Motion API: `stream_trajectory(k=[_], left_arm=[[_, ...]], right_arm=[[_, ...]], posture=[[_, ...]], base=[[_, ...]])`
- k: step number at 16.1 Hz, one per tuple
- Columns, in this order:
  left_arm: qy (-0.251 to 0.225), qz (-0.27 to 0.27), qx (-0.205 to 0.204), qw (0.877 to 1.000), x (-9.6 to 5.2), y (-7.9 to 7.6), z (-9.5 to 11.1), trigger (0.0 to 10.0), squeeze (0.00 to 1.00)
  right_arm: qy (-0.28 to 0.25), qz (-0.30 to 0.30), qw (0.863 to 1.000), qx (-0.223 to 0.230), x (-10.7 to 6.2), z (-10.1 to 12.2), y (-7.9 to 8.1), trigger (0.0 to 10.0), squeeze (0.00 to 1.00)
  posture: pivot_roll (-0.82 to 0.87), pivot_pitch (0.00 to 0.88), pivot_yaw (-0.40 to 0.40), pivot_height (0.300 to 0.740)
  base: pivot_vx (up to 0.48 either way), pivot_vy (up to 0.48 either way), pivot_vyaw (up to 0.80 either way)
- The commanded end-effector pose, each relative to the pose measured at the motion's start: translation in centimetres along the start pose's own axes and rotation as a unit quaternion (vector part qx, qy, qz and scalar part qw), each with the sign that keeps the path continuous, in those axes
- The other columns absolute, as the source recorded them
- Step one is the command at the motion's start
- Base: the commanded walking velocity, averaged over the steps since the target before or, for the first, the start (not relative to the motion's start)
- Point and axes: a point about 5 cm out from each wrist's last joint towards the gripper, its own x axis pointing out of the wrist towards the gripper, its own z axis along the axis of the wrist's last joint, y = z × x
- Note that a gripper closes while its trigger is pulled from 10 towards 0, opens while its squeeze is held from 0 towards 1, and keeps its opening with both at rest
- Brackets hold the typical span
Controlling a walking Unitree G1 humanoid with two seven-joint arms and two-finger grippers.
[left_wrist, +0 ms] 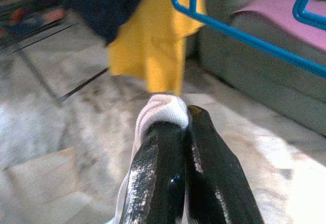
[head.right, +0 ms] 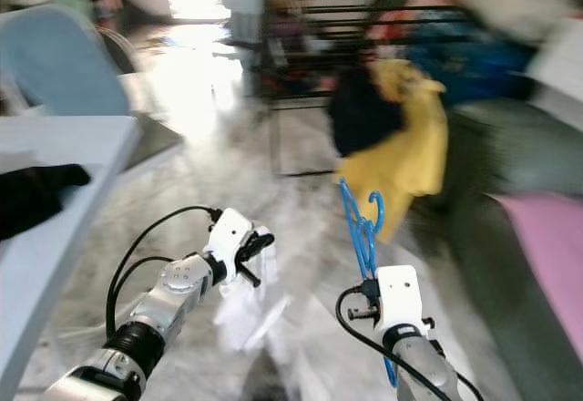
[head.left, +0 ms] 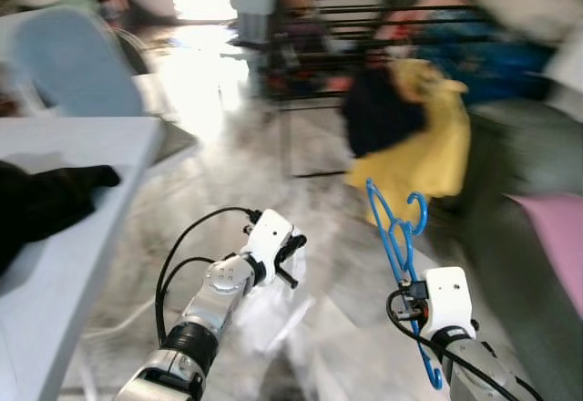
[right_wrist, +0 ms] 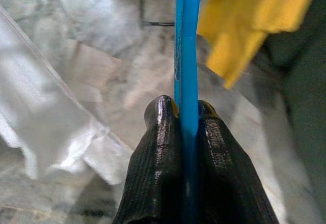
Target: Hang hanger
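Note:
A blue plastic hanger (head.left: pixel 397 237) stands upright in my right gripper (right_wrist: pixel 187 114), whose black fingers are shut on its bar (right_wrist: pixel 186 46). The hook (head.left: pixel 417 211) points up toward a dark drying rack (head.left: pixel 364 18) draped with a yellow garment (head.left: pixel 428 146) and a dark one (head.left: pixel 383 114). My left gripper (left_wrist: pixel 178 122) is shut on a white cloth (left_wrist: pixel 163 109), which hangs below it over the floor (head.left: pixel 273 305). The eye views are blurred.
A white table (head.left: pixel 82 146) at the left carries a black garment (head.left: pixel 46 200). A pale blue chair (head.left: pixel 73 64) stands behind it. A grey sofa (head.left: pixel 528 200) with a pink cloth (head.left: pixel 556 237) is at the right. Marble floor lies between.

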Motion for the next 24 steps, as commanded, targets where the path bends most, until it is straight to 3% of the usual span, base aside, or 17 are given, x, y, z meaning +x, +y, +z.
stream_trajectory(k=[1, 6, 14, 19, 24], left_arm=[[-0.021, 0.002, 0.007, 1.0, -0.07, 0.55, 0.81, 10.0, 0.0], [-0.027, -0.031, 0.002, 0.999, -0.16, 0.19, 0.9, 10.0, 0.0], [-0.029, -0.036, 0.0, 0.999, -0.11, 0.09, 0.99, 10.0, 0.0], [-0.028, -0.033, -0.016, 0.999, -0.07, 0.16, 0.94, 10.0, 0.0], [-0.027, -0.029, -0.026, 0.999, -0.01, 0.37, 1.03, 10.0, 0.0]], right_arm=[[-0.011, 0.001, 1.0, -0.001, 0.04, 0.56, 0.01, 10.0, 0.0], [-0.009, 0.002, 1.0, 0.0, 0.13, 0.56, 0.14, 10.0, 0.0], [-0.009, 0.004, 1.0, -0.002, 0.25, 0.62, 0.36, 10.0, 0.0], [-0.007, 0.006, 1.0, -0.003, 0.29, 0.56, 0.46, 10.0, 0.0], [-0.004, 0.008, 1.0, -0.007, 0.46, 0.61, 0.55, 10.0, 0.0]], posture=[[-0.02, 0.0, -0.05, 0.74], [-0.02, 0.0, -0.049, 0.74], [-0.03, 0.0, -0.045, 0.74], [-0.03, 0.0, -0.043, 0.74], [-0.03, 0.0, -0.045, 0.74]], base=[[0.0, 0.0, 0.0], [0.0, -0.06, 0.0], [0.0, -0.346, 0.0], [0.0, 0.0, 0.0], [0.0, 0.0, -0.68]])
